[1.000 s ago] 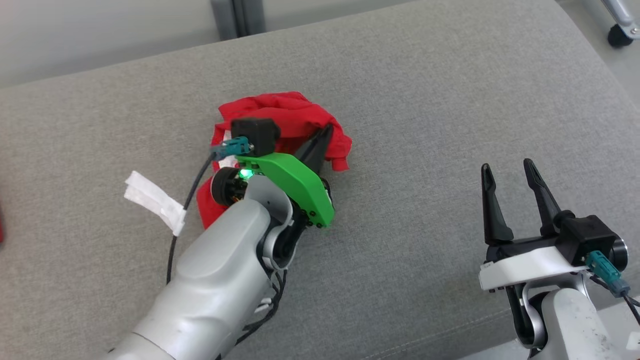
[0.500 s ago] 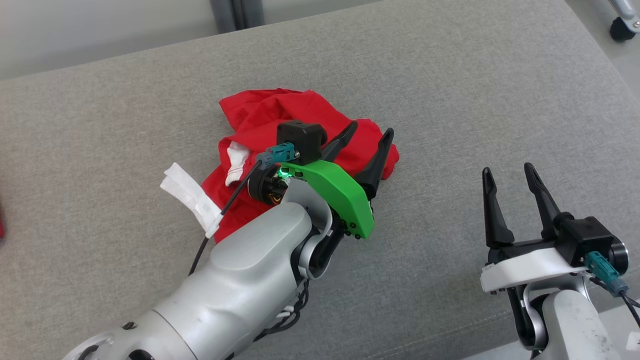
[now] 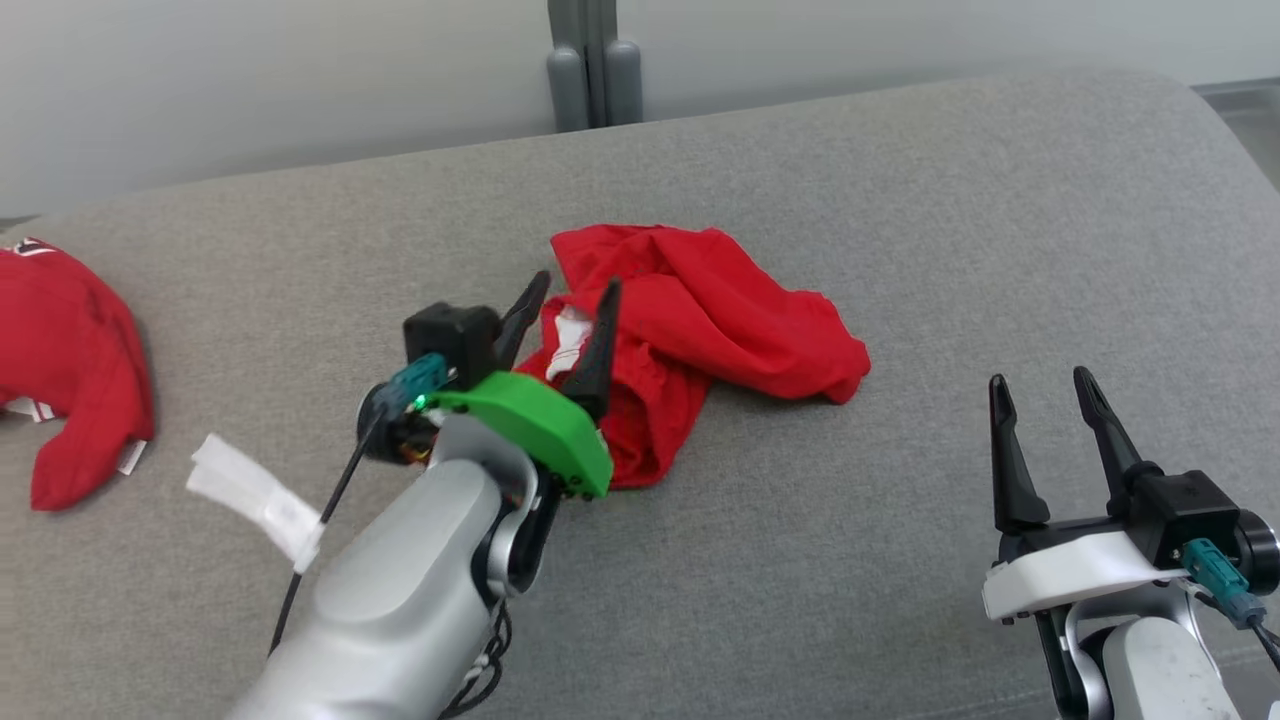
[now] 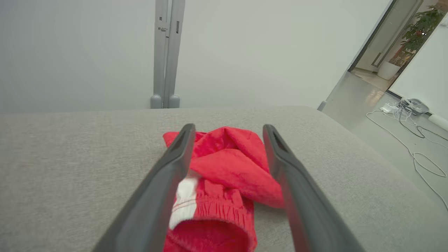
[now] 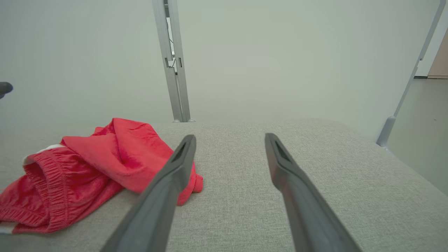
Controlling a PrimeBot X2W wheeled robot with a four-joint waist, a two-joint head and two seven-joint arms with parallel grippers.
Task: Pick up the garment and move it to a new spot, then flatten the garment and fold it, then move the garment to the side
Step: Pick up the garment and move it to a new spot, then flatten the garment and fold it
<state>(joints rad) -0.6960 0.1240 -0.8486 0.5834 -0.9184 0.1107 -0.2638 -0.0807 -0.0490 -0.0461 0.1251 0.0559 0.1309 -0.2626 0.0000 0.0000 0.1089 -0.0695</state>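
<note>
The work surface is a broad grey upholstered cushion (image 3: 900,200), closely woven and faintly mottled, with a rounded far edge and rounded right-hand corner. Behind it stands a plain pale wall (image 3: 250,80), where a grey metal post (image 3: 590,70) rises from rounded feet. The left wrist view takes in a smooth grey floor (image 4: 364,101) off the cushion's right side, a tangle of cables (image 4: 399,108) lying loose on it, and a potted plant (image 4: 418,31) beyond an open doorway.

At the far left of the cushion lies a second red cloth (image 3: 70,370), bunched up, with white trim at its edge. Near it, a strip of white tape (image 3: 255,495) is folded around the black cable that runs down the left arm.

The left gripper (image 3: 576,285) sits on a bright green bracket at the end of a silver forearm. Its two long, dark, tapered fingers are spread wide and grip nothing. Their tips lie over the left edge of the garment (image 3: 720,320), at its waistband end; whether they touch the cloth cannot be told.

The garment is red, of thin, crinkled, slightly shiny cloth, with a gathered elastic waistband and a white patch beside it. It lies crumpled in soft folds near the middle of the cushion.

The right gripper (image 3: 1040,380) is at the lower right, well apart from the garment. Its fingers are equally wide apart and empty, pointing toward the far edge over bare cushion.
</note>
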